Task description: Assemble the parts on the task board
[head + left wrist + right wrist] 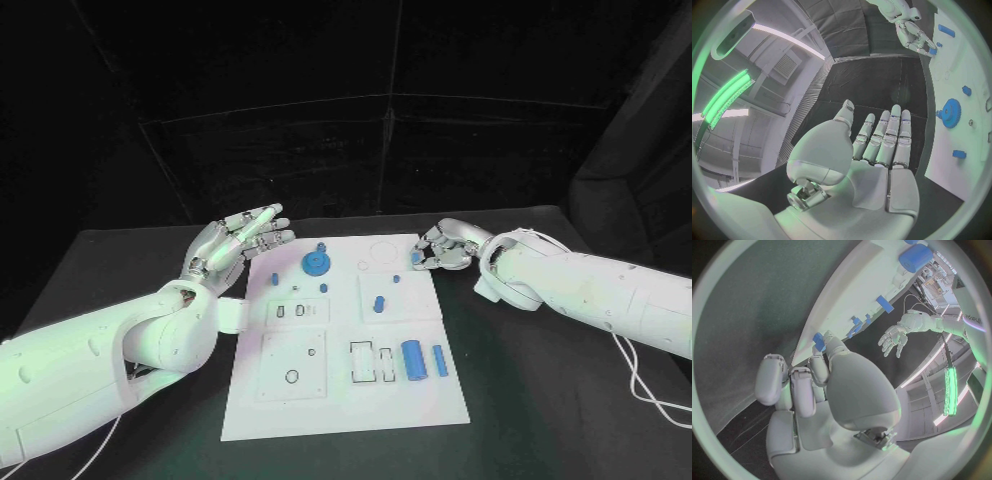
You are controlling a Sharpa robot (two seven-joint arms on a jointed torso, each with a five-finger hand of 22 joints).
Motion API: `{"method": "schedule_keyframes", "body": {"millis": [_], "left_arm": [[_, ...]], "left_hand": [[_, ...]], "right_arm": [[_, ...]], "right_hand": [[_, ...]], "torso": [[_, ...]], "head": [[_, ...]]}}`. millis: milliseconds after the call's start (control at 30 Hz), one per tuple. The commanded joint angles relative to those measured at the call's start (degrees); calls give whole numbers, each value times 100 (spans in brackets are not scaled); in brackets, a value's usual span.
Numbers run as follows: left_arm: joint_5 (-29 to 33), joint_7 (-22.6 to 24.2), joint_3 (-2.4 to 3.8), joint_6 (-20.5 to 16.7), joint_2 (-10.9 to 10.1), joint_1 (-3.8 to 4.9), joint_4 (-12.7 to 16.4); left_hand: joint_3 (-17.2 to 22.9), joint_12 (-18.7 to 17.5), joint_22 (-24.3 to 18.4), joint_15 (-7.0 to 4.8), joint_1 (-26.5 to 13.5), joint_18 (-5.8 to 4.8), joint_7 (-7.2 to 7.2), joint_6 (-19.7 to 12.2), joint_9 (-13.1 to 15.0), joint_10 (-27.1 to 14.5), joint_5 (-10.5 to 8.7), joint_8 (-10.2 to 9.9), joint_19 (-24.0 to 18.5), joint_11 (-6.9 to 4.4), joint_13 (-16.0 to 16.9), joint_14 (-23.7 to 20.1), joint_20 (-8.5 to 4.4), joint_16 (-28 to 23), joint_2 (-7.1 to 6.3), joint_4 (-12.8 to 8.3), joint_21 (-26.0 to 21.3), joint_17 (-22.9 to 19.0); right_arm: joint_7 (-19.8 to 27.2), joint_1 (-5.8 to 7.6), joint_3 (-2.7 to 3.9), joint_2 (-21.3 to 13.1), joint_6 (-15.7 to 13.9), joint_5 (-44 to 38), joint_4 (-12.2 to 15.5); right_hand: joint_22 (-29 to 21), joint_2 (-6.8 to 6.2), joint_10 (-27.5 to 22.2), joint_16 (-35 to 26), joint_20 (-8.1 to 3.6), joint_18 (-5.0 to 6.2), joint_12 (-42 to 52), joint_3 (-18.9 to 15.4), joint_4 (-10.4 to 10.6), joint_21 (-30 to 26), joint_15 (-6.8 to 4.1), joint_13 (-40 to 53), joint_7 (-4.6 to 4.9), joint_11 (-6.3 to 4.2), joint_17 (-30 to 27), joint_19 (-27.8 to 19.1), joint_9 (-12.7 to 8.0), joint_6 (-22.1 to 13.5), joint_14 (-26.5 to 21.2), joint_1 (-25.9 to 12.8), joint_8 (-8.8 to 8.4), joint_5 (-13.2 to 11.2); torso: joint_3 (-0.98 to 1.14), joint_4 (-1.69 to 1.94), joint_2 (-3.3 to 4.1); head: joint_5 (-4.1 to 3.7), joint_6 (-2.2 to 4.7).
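The white task board [346,400] lies in the middle of the black table. On it sit a blue gear [317,264], a blue oblong piece [378,303], a blue cylinder [414,360] and a blue bar [438,362]. My left hand [238,240] hovers by the board's far left corner, palm facing sideways and fingers [886,135] stretched out, holding nothing. My right hand [444,248] is at the far right corner with its fingers curled in, pinching a small blue part [418,258] just over the board's edge. That same part [820,341] shows at its fingertips.
Smaller blue pieces [277,279] lie near the gear [949,112], on the board's far left area. Bare black table [130,270] runs along both long sides of the board. A white cable [635,385] trails from the right arm.
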Motion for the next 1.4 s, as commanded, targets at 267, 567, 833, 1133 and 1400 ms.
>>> {"method": "schedule_keyframes", "body": {"millis": [267, 567, 833, 1133, 1400], "left_arm": [[-69, -19, 1, 168, -1, 5, 26], [-73, -25, 1, 174, -9, 5, 29], [-74, -28, 1, 162, -34, 6, 45], [-73, -24, 1, 153, -55, 10, 22], [8, -27, 2, 116, -27, 22, -20]], "left_hand": [[19, -30, -11, -4, 7, 42, 557, -8, -2, 34, 31, -42, -10, -13, -5, 23, 3, -21, 46, -29, 1, -9], [19, -30, -11, -4, 7, 42, 557, -8, -2, 34, 31, -42, -10, -13, -5, 23, 3, -21, 46, -29, 1, -9], [19, -31, -11, -4, 7, 42, 557, -7, -2, 34, 31, -42, -10, -12, -5, 23, 3, -21, 46, -29, 1, -9], [19, -33, -13, -4, 1, 41, 558, 10, -1, 33, 31, -43, -11, -12, -5, 22, 3, -23, 48, -26, 1, -10], [20, -33, -14, -5, -7, 42, 557, 26, 0, 37, 31, -42, -11, -13, -5, 27, 3, -21, 53, -22, 1, -10]], "right_arm": [[-24, 8, 2, 20, -247, -122, 8], [28, 7, 4, -17, -802, -143, 208], [-167, 15, 13, -207, -1110, -188, 682], [-883, 27, 123, -174, -1298, -389, 1478], [-1453, 41, 167, 378, -1061, -1072, 1697]], "right_hand": [[88, 261, 102, 40, -68, -123, 65, 296, -77, 66, -110, 42, -108, -121, 1105, 60, 29, 319, 502, 90, 104, -171], [105, 332, 143, 52, -113, -127, 89, 464, -110, 76, -154, 71, -165, -170, 1131, 69, 52, 441, 508, 61, 143, -149], [119, 324, 147, 53, -124, -130, 83, 498, -106, 83, -162, 70, -168, -176, 1135, 78, 55, 448, 509, 19, 139, -129], [111, 323, 141, 48, -132, -129, 59, 554, -113, 80, -167, 53, -167, -178, 1126, 77, 50, 427, 507, -11, 117, -125], [122, 308, 151, 49, -134, -132, 67, 580, -116, 85, -166, 64, -161, -173, 1130, 84, 48, 414, 508, -39, 102, -151]], "torso": [[1, 2, 1], [4, -5, -3], [-16, 7, -13], [-8, 9, -9], [-47, 52, -41]], "head": [[5, -9], [41, -19], [41, -3], [131, -3], [336, -44]]}}
